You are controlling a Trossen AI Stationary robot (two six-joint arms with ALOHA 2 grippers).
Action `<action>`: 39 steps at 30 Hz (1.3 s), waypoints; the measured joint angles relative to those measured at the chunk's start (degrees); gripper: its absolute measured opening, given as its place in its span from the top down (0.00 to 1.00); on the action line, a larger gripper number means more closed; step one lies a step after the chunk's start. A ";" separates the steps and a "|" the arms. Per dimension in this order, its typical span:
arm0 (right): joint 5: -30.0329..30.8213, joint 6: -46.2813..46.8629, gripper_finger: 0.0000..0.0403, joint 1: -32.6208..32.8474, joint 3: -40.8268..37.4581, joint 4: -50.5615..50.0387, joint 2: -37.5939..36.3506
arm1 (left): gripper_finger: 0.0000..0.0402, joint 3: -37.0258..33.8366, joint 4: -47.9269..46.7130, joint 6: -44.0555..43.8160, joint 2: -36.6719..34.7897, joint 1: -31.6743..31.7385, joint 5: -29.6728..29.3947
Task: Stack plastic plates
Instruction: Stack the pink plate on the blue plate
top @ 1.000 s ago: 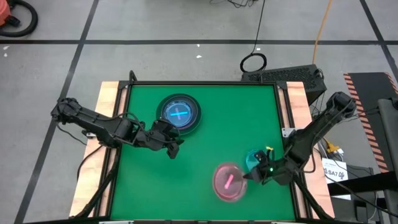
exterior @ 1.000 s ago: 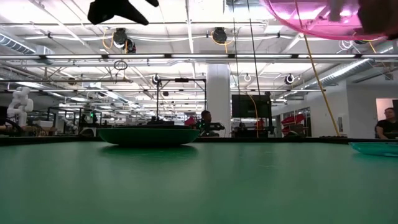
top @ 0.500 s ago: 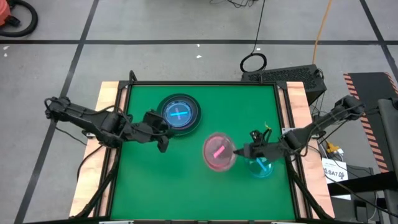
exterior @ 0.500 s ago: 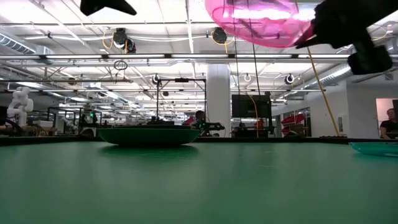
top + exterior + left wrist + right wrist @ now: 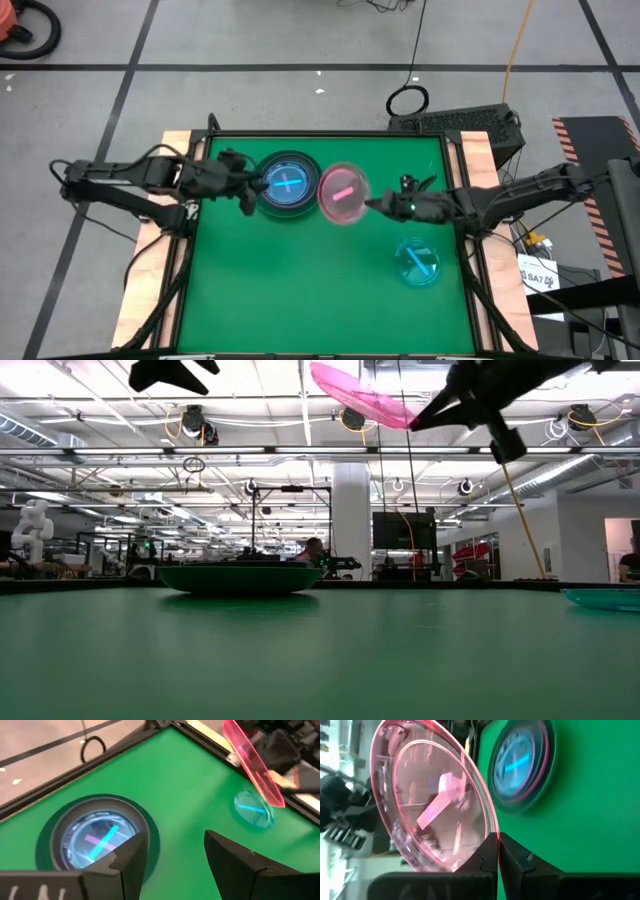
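The left end effector (image 5: 243, 192) hovers just left of the plate stack (image 5: 288, 183), fingers apart and holding nothing. The stack sits on the green tabletop (image 5: 300, 290), a dark green plate outermost with dark grey, cyan and pink nested inside. Immediately right of the stack, the translucent pink plate (image 5: 343, 193) hangs tilted in the air, its rim pinched by the right end effector (image 5: 372, 204). Further right of the stack lies a lone cyan plate (image 5: 417, 262). Recommended: level the pink plate, centre it over the stack, lower before release.
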 joint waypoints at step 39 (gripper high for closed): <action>3.39 -40.01 1.00 -13.92 23.24 -3.47 15.58 | 0.51 -0.10 24.06 7.47 9.11 12.83 9.08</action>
